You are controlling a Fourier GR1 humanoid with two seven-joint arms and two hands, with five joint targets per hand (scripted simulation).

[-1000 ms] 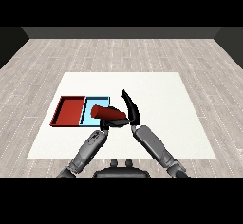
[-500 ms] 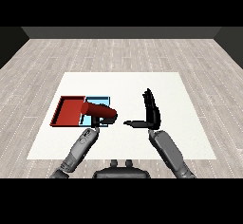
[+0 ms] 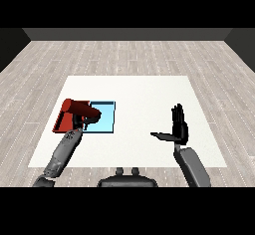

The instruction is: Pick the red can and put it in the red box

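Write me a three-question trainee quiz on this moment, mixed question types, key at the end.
1. True or false: the left hand holds the red can.
2. Multiple choice: the red can is now
A. standing on the bare table far from both trays
B. held over the boundary between the red tray and the blue tray
C. in the right hand
3. Fill in: the right hand's fingers are ____, holding nothing.

Key
1. True: its fingers curl round the can.
2. B: the can lies tilted on its side, above the red tray's right part and the blue tray's left edge.
3. Straight (open), pointing up, with the thumb out to the side.
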